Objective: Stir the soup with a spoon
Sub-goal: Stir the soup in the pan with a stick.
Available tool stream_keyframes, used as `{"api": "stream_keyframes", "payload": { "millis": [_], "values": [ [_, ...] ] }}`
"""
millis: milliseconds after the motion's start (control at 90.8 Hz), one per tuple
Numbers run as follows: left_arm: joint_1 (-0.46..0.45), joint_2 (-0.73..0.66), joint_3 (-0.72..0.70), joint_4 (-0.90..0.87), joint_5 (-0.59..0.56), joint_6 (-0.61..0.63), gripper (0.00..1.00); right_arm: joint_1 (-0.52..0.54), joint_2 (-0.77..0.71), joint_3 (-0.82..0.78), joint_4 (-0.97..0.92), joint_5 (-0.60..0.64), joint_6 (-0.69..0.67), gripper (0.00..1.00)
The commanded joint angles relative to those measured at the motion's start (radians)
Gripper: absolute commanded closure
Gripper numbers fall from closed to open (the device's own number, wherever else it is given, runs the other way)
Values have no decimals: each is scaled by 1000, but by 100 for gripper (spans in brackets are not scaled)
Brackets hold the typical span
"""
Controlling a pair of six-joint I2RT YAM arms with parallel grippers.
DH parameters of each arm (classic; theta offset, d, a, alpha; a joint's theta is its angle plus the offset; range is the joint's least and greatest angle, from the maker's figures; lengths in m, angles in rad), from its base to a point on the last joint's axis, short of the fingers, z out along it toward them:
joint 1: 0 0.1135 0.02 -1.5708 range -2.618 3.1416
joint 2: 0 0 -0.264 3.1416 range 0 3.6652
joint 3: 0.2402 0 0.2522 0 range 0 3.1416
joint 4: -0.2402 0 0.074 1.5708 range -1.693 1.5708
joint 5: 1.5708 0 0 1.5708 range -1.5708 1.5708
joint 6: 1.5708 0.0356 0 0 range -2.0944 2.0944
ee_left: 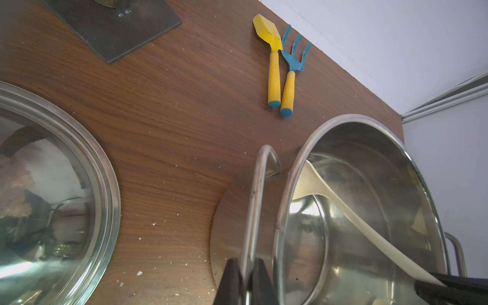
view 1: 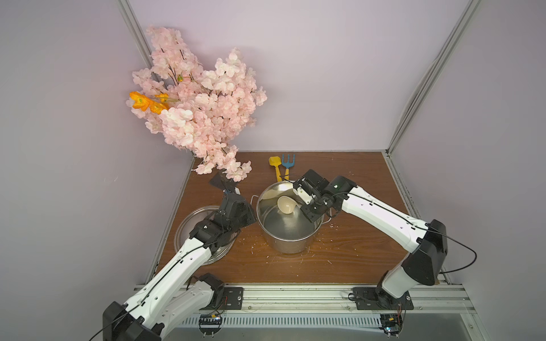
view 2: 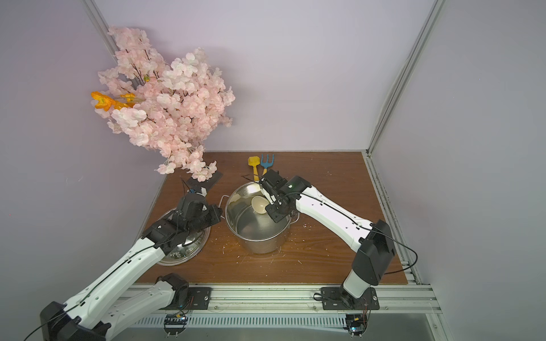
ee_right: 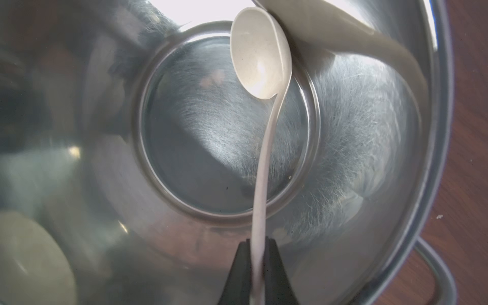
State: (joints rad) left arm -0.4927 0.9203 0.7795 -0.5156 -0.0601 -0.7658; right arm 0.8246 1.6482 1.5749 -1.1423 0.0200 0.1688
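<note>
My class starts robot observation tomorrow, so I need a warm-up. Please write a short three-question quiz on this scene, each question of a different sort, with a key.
1. True or false: the right claw is shut on the handle of the ladle.
2. What does the left claw grip? A) the lid B) the loop handle of the pot C) the ladle
3. Fill the gap: beside the yellow shovel lies a blue ____.

Key
1. True.
2. B.
3. rake.
</note>
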Motion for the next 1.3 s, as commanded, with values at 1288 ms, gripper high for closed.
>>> {"api": "stream_keyframes", "payload": {
  "millis": [1288],
  "values": [
    [5,23,-3,-78,-8,31,94,94,-179,-133,10,-5,48,100]
  ]
}}
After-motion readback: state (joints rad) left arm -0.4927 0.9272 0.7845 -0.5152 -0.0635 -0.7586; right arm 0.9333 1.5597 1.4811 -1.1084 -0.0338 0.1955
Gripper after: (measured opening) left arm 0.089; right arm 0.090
